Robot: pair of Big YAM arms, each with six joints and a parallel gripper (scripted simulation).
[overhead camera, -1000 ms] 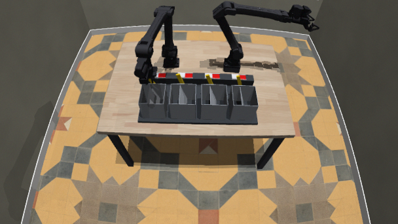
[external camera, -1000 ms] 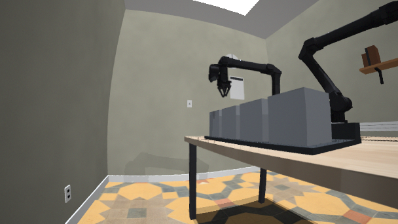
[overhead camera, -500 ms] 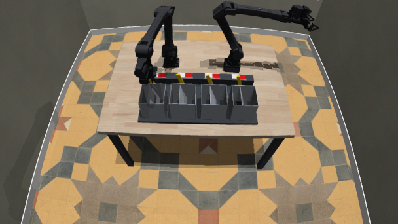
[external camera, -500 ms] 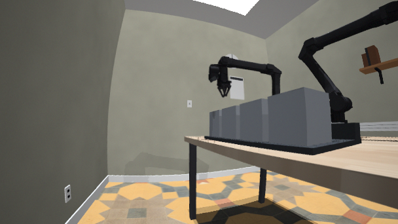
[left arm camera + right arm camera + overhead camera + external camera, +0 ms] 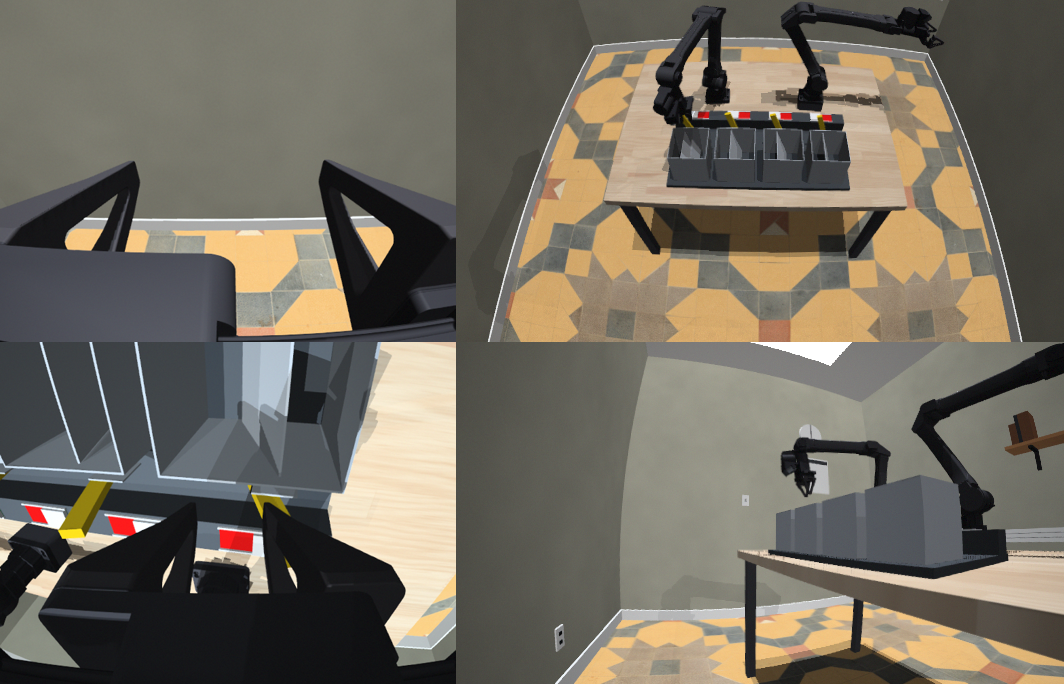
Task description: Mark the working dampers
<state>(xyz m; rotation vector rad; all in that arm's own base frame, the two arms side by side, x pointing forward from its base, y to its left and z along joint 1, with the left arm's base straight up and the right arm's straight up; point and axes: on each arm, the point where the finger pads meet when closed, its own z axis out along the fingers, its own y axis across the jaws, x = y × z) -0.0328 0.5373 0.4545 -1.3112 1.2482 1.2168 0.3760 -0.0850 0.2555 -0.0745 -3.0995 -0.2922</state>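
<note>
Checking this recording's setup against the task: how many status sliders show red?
4. In the top view, the red windows sit in one row along the dark rail, one at each damper. None looks hidden.

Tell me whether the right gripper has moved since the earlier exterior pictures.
Yes: the right gripper has moved down and picture-right against the white wall panel.
</note>
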